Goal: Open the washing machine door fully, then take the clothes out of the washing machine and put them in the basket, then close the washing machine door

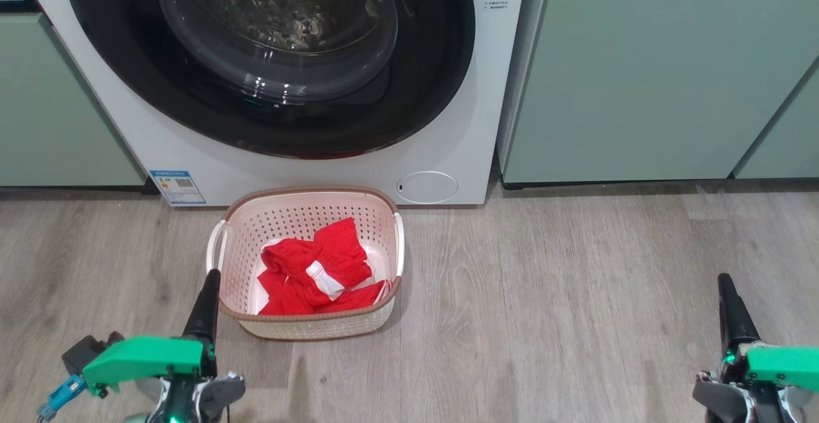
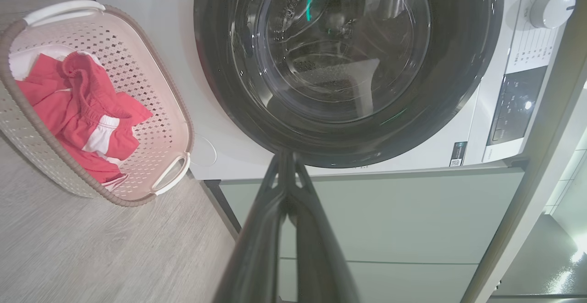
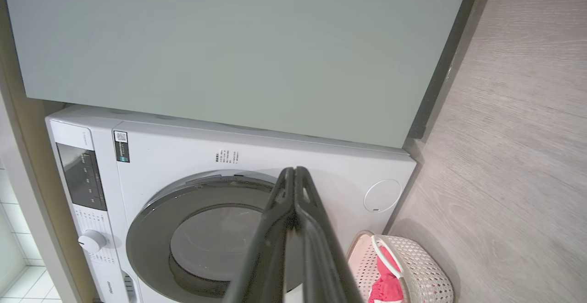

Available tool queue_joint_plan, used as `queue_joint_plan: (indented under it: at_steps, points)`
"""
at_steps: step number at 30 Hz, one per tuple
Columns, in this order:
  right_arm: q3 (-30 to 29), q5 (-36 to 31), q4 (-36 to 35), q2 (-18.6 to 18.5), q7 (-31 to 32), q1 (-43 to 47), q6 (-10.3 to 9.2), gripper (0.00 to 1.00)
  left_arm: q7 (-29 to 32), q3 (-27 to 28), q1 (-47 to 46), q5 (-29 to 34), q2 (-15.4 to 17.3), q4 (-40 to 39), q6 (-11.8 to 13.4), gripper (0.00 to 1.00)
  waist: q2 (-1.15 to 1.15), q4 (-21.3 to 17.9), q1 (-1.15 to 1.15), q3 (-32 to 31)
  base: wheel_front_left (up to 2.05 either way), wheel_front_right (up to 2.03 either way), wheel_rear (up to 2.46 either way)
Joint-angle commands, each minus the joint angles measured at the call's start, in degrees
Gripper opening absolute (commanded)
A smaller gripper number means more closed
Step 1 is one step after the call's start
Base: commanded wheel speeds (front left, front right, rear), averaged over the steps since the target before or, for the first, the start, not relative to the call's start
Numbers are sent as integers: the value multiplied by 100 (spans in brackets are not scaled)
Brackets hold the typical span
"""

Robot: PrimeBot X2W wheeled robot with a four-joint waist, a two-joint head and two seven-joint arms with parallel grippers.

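In the head view, my left pincer [image 1: 211,281] and right pincer [image 1: 725,282] are both closed and hold nothing. The left tip is just beside the basket [image 1: 307,191], cream perforated plastic with a brown rim, which stands on the grey wooden floor [image 1: 576,320] before the washing machine [image 1: 461,141]. The clothes [image 1: 317,269], soft red with white parts, lie crumpled inside it. The glossy black washing machine door [image 1: 121,84] is shut and its top is cut off. Pale green cabinets [image 1: 640,71] stand on both sides.

In the left wrist view, reflections on the bulging window make the drum hard to see.

In the right wrist view, my fingers [image 3: 270,248] cover part of the door, and the edge cuts off the basket.
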Motion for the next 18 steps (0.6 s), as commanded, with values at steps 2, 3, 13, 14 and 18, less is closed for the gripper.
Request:
queue_joint_plan:
  at_steps: [2,3,13,14,18]
  points:
    - [77,209,-227,-8,89,-314,-4,0,69,192,-314,-196,11,-255,-35,0,0,0,0,6,0,0,0]
    - [75,272,-231,-8,106,-319,-4,0,86,197,-315,-257,8,-272,-35,0,0,-1,0,9,0,0,0]
    - [58,904,-266,-8,275,-370,-4,0,252,244,-320,-869,-19,-441,-38,0,0,-4,0,40,0,0,0]
    - [57,943,-268,-8,285,-373,-4,0,263,247,-320,-908,-20,-451,-39,0,0,-4,0,42,0,0,0]
    - [57,944,-268,-8,285,-373,-4,0,263,247,-320,-908,-20,-451,-39,0,0,-4,0,42,0,0,0]
